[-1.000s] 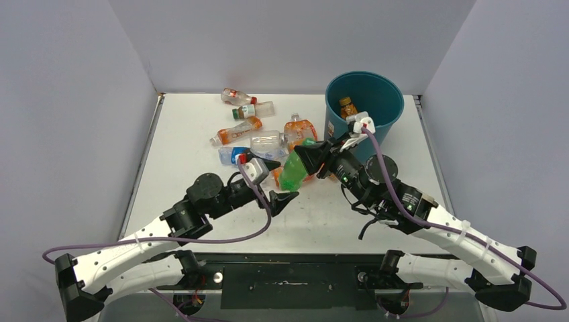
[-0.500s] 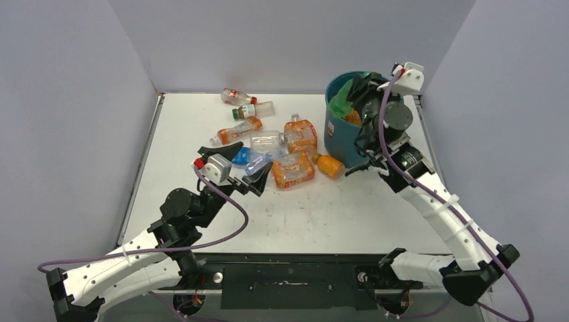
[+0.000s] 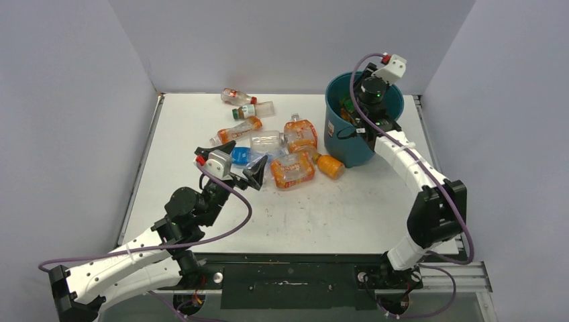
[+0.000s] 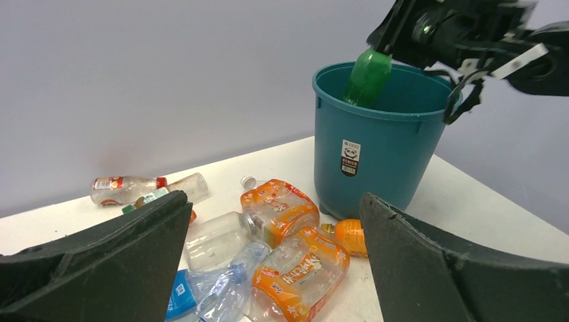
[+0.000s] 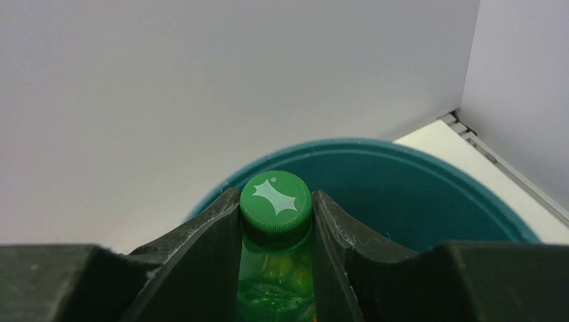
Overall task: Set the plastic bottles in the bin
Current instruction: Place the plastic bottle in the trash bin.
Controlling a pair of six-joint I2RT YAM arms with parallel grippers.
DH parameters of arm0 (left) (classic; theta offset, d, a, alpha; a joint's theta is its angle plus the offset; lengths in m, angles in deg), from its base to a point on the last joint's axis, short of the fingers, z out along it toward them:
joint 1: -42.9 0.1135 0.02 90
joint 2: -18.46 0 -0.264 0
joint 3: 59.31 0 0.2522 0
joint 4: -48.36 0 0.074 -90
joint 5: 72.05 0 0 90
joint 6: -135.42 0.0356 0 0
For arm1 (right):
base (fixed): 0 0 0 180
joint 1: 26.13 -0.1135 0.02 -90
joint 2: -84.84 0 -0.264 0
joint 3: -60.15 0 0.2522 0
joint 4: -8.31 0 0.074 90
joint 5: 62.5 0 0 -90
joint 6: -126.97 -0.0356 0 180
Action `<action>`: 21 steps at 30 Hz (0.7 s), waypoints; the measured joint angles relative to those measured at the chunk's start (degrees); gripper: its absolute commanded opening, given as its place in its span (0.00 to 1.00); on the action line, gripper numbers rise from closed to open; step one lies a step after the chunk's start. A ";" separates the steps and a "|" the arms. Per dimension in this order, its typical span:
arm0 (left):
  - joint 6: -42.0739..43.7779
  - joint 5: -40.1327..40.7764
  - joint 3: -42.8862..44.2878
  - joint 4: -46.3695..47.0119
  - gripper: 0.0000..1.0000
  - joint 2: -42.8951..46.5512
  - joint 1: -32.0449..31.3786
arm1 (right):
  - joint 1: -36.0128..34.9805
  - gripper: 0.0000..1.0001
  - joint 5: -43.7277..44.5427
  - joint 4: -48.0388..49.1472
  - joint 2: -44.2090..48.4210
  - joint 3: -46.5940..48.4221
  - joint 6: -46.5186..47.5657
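Observation:
My right gripper (image 3: 353, 102) is shut on the neck of a green bottle (image 5: 276, 199), just under its green cap. It holds the bottle (image 4: 368, 75) over the mouth of the teal bin (image 3: 349, 144), with the bottle's body partly inside the rim (image 5: 416, 181). My left gripper (image 3: 239, 162) stands wide open and empty above the pile of plastic bottles. Below its jaws lie a crushed orange-labelled bottle (image 4: 302, 272), a blue-labelled crushed one (image 4: 208, 292) and a clear one (image 4: 216, 238). A small orange bottle (image 3: 330, 165) lies against the bin's foot.
Another orange-labelled bottle (image 3: 300, 132) lies left of the bin. Further left lies one with a white cap (image 3: 236, 131). Two small bottles, one red-capped (image 3: 238, 96) and one green-capped (image 3: 253, 109), lie near the back wall. Grey walls close in the white table (image 3: 335, 215) on three sides.
My right arm has swung from the table's middle back to the bin, carrying the green bottle. My left arm has moved left to the pile, jaws still open.

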 measured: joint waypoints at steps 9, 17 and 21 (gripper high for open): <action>1.16 0.13 -0.33 0.63 0.96 -0.72 0.00 | 1.57 0.62 -1.09 0.37 -9.11 3.67 2.67; 1.97 0.09 -0.39 0.66 0.96 -1.92 0.00 | 3.06 0.84 -3.87 -1.66 -10.45 4.59 0.57; 2.01 0.04 -0.39 0.66 0.96 -2.12 0.00 | 3.30 0.85 -5.88 -2.73 -10.05 4.59 -0.83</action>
